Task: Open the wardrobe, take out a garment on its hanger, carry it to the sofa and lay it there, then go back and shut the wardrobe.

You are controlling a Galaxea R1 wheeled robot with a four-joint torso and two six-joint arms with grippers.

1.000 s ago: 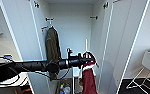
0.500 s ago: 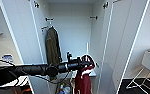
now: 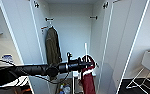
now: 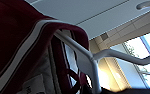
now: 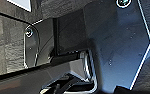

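Left gripper closed on the hanger, arm held out level so the maroon garment hangs free before the open wardrobe. Olive jacket on the rail beside; door close on the right. Right fingers: cannot tell.

Garment hangs before the open wardrobe.

Bright even light in wardrobe; head view soft, edges bowed. Window glare blows out left wrist view; right wrist dim.
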